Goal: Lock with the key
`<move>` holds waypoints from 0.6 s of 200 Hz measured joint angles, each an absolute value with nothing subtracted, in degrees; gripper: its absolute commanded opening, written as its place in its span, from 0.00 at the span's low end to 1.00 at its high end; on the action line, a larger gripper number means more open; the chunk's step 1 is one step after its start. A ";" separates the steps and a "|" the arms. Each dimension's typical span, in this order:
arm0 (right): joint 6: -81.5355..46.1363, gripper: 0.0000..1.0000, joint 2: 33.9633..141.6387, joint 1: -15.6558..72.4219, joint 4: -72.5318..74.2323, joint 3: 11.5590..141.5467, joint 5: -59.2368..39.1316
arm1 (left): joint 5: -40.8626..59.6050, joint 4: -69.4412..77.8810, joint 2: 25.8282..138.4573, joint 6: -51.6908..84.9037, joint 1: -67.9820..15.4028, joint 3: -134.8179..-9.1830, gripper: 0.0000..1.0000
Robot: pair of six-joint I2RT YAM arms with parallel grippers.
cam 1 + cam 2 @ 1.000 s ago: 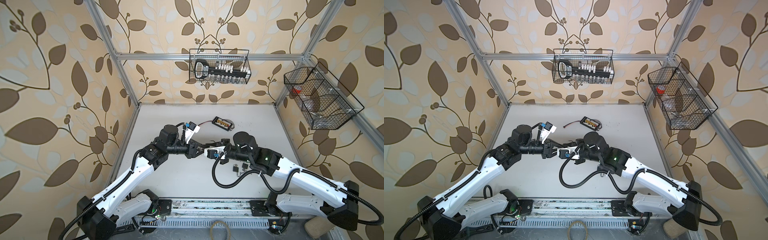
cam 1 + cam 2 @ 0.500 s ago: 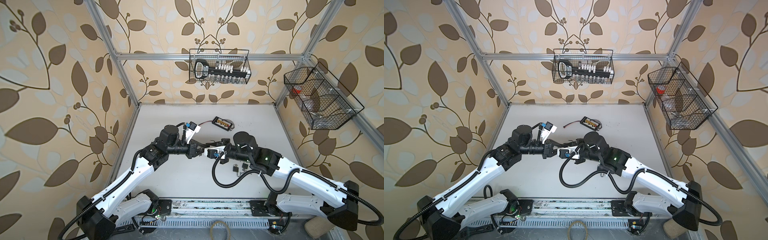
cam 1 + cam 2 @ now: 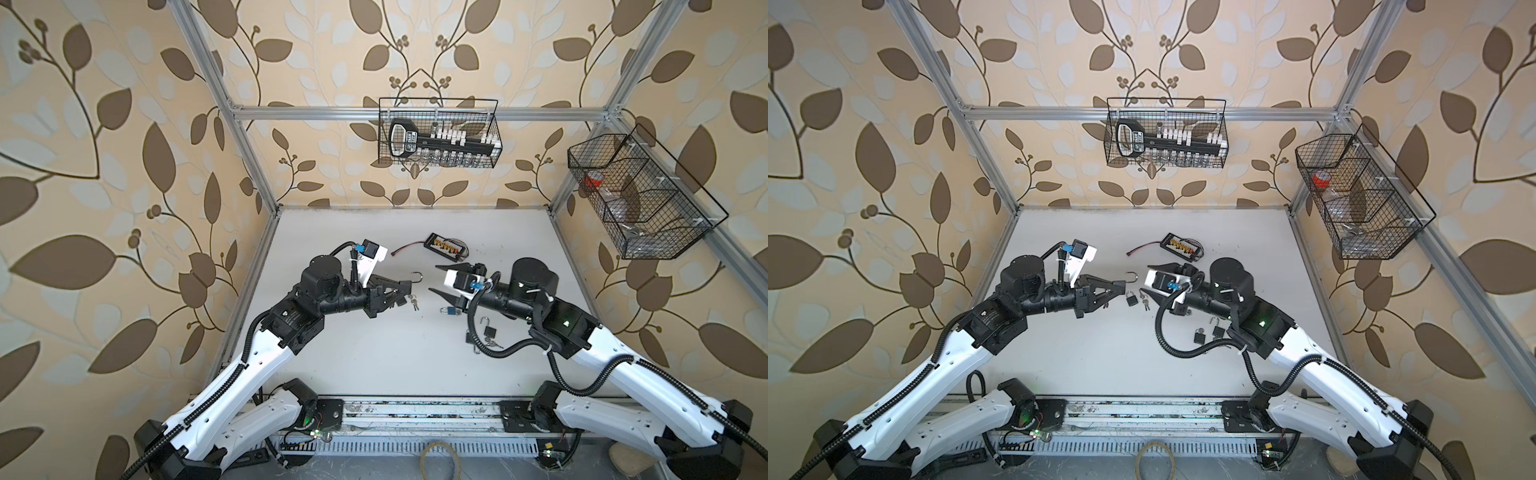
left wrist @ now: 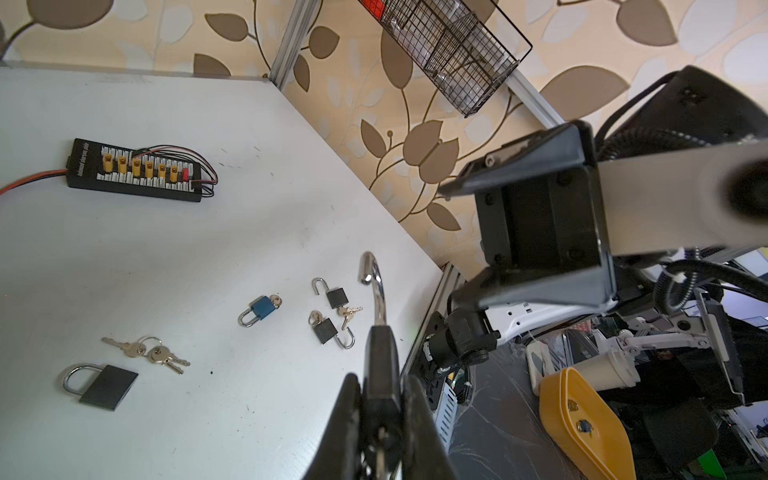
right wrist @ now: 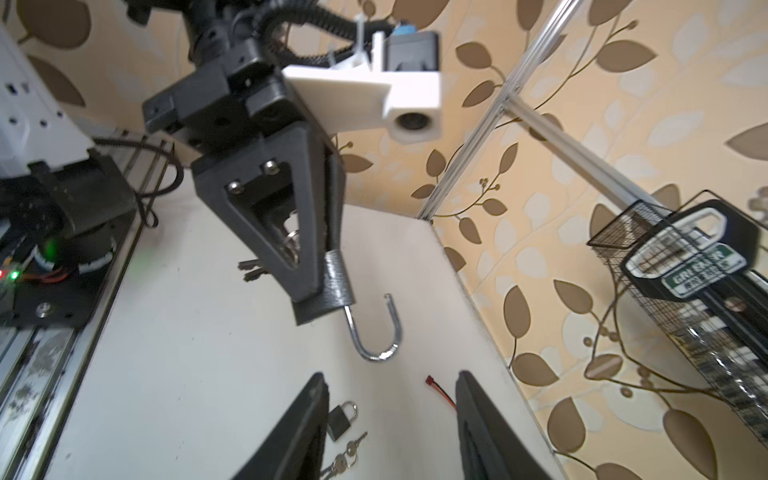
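1. Right, the white table (image 3: 374, 365) is the biggest thing I see, strewn with small bits ahead of both arms.
2. My left claw (image 3: 409, 283) is clamped on a black padlock (image 4: 380, 361), held up off the table.
3. My right claw (image 3: 433, 277) faces it, near but apart, fingers spread wide and gripping nothing.
4. The held lock's shackle (image 5: 374, 328) stands open, pointing toward the right claw.
5. A spare padlock (image 4: 106, 386) lies flat on the table.
6. Keys (image 4: 145, 353) on rings lie just beside it.

Green label (image 5: 701, 269) on black handle (image 5: 742, 235): possibly "GRE…", blurred; nothing else legible.
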State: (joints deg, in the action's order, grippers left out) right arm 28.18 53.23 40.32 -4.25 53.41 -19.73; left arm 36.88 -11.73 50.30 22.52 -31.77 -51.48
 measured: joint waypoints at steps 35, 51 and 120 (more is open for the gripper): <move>23.14 0.49 52.49 36.07 -0.03 52.75 -29.43 | 38.50 -8.56 49.10 25.47 -31.40 -51.44 0.00; 22.76 0.48 52.86 36.07 1.17 52.75 -33.39 | 40.12 -6.02 49.12 27.46 -31.40 -51.29 0.00; 23.24 0.49 52.99 36.12 6.68 51.20 -43.38 | 45.58 -0.01 49.47 31.81 -31.40 -51.16 0.00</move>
State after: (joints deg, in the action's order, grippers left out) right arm 23.24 52.99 36.12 6.68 51.20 -43.38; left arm 45.58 -0.01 49.47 31.81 -31.40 -51.16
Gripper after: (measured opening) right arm 0.483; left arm 0.142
